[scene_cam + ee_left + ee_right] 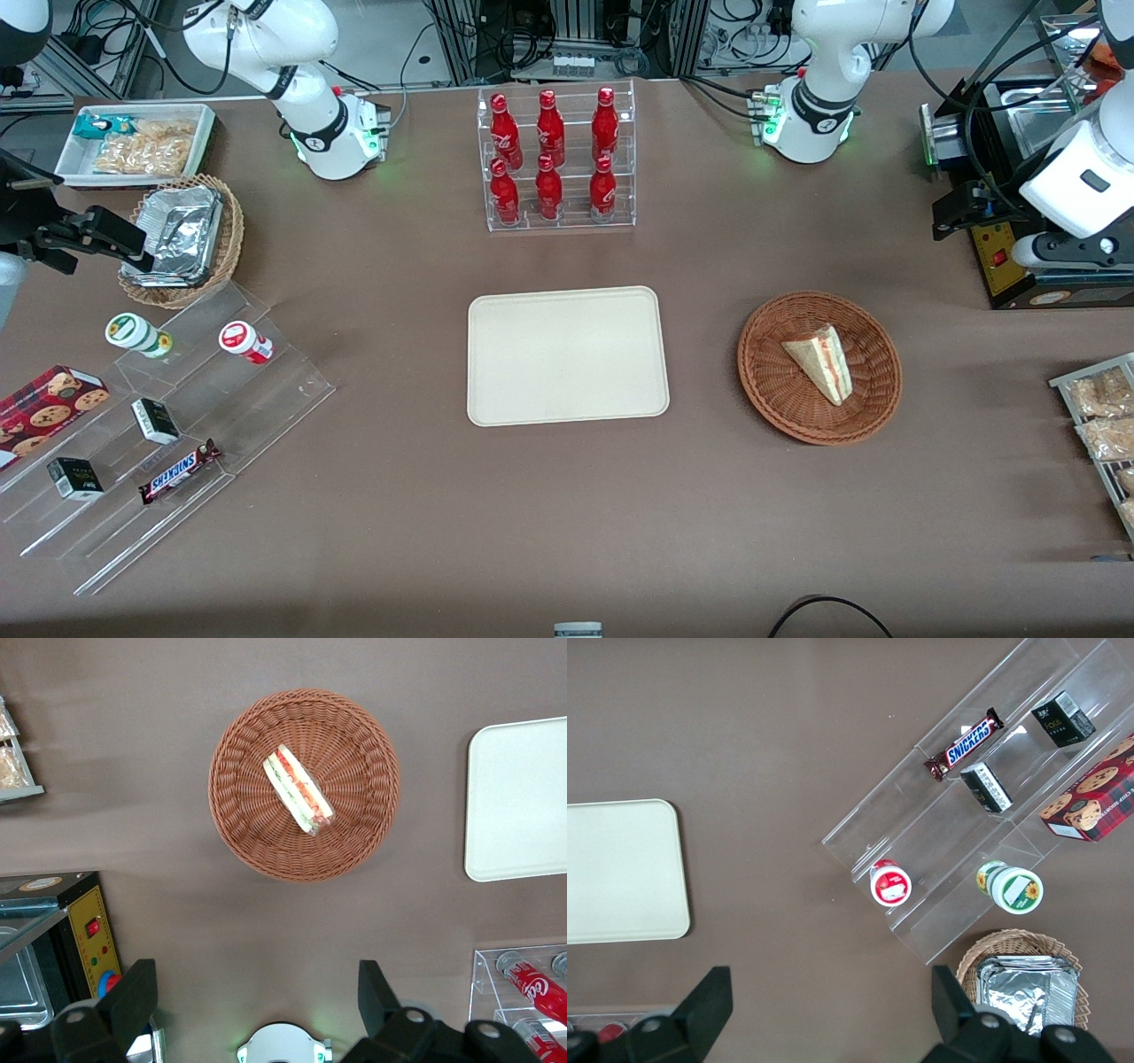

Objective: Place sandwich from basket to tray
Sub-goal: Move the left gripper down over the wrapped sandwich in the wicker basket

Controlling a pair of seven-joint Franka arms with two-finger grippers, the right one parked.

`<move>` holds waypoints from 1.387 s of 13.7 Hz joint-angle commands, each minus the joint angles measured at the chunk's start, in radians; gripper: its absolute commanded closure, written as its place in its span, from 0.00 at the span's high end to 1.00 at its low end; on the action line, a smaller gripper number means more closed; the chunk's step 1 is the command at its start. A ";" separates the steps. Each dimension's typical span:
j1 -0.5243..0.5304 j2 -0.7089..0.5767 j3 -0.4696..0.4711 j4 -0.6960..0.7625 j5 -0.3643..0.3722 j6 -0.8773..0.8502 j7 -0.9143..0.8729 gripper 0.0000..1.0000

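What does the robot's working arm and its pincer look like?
The arm is glossy white with rounded joints and black cables looping along it. Its base has a black band and glows green. The pincer, high up by the black and yellow oven, has two dark, wedge-shaped fingers, wide apart.

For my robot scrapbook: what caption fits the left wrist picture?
Open claw hovers apart from the sandwich lying in its basket, tray beside.
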 commanded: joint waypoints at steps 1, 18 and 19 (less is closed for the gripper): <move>0.000 0.004 -0.002 -0.005 0.009 0.003 0.015 1.00; -0.008 0.145 -0.003 -0.299 0.000 0.296 0.011 1.00; -0.011 0.140 -0.003 -0.327 0.000 0.336 -0.006 1.00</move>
